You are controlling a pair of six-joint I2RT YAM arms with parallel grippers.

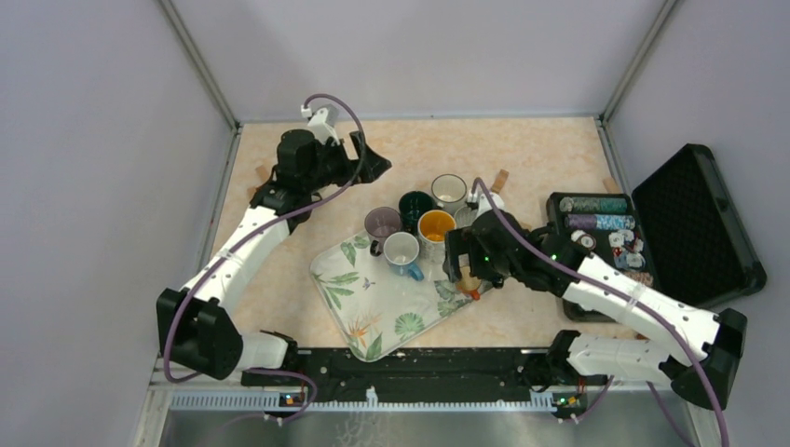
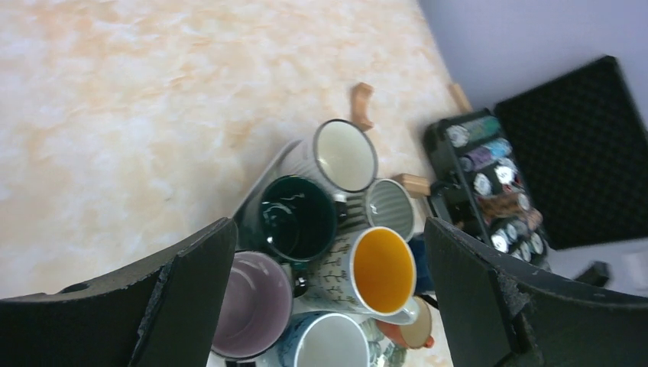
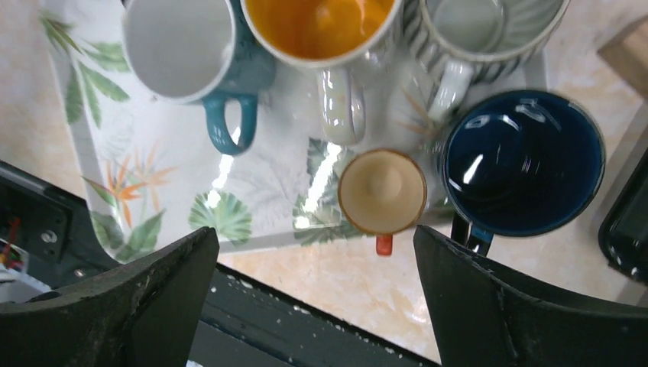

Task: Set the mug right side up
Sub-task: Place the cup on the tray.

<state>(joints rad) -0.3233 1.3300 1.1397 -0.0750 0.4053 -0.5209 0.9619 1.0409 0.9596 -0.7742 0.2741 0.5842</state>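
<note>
**A:** Right side first, what have you got?

**B:** My right gripper (image 3: 315, 237) is spread wide and holding nothing, hanging above the near right corner of the tray (image 3: 252, 191).

**A:** And the mug?

**B:** The small orange mug (image 3: 382, 191) sits right below, on the tray's near edge. Its handle points near and a round tan face is up. Mouth or base, I cannot tell.

**A:** Neighbours?

**B:** A navy mug (image 3: 523, 164) is just right of it, mouth up. Farther in are a blue mug (image 3: 177, 46), a yellow-lined mug (image 3: 321, 23) and a striped mug (image 3: 489, 30), all mouths up.

**A:** The left?

**B:** My left gripper (image 2: 330, 225) is wide open too and empty, up over the far left of the desk (image 1: 522, 149).
</note>
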